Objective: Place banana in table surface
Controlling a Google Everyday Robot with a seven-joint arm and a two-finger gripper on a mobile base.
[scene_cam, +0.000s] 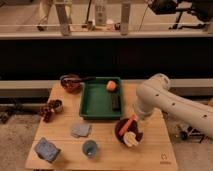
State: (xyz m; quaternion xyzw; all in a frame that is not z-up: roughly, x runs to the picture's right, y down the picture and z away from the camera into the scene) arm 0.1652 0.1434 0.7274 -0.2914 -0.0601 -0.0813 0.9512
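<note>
wooden bench (107, 150): banana (131, 140) lies in dark red bowl (117, 130), long axis roughly 11-to-5 o'clock. claw (135, 119), fingers spread apart, hangs at bowl's 1 o'clock rim.

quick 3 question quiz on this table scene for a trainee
1. True or false: the banana lies on the bare table surface.
2. What sits in the green tray? A) blue cup B) round orange fruit C) grey cloth
3. Fill in: the gripper hangs by the upper right rim of the dark red ____.
Key: 1 false, it lies in the bowl; 2 B; 3 bowl.
</note>
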